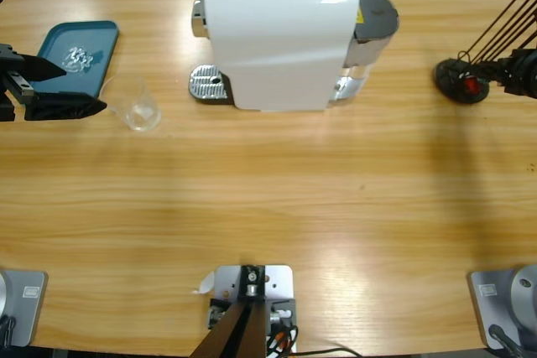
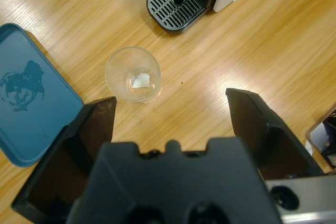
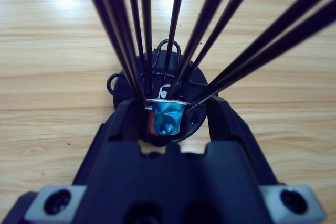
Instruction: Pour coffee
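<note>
A clear tumbler point(image 1: 140, 107) point(image 2: 133, 74) stands upright on the wood, left of the white coffee machine point(image 1: 281, 35) and its metal drip grid point(image 1: 207, 84) point(image 2: 175, 2). No coffee is in view; the tumbler shows only a pale glint at its base. My left gripper point(image 1: 84, 90) point(image 2: 170, 103) hovers open just left of the tumbler, with nothing between its jaws. At the far right my right gripper point(image 1: 509, 73) point(image 3: 173, 113) reaches into a black wire capsule rack point(image 1: 460, 81) point(image 3: 157, 72), open, with its jaws on either side of a blue foil capsule point(image 3: 167, 119).
A teal tray point(image 1: 59, 39) point(image 2: 31, 129) lies at the back left beside the left gripper, with a printed emblem on it. The rack's black rods point(image 1: 503, 23) slant up to the right. The coffee machine fills the back middle.
</note>
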### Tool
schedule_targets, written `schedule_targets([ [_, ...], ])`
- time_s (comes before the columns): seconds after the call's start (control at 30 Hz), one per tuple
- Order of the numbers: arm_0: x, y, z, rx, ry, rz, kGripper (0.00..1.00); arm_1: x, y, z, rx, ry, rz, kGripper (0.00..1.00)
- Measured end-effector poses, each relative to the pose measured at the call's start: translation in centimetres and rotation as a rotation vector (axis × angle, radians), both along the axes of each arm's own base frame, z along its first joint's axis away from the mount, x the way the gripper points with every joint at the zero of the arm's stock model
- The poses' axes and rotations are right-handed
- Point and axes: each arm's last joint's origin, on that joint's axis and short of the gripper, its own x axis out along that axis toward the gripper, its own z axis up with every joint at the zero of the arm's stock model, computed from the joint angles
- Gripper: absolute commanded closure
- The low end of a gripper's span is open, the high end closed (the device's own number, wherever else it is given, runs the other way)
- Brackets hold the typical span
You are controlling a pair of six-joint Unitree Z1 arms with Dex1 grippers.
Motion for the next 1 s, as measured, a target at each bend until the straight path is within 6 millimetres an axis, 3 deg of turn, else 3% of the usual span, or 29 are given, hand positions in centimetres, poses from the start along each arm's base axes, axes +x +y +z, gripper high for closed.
schedule_targets([
  [1.0,-0.01,0.01,-0.02,-0.002,0.002,0.004,0.096,-0.38,-0.02,-0.10,-0.002,0.026,0.000,0.497],
])
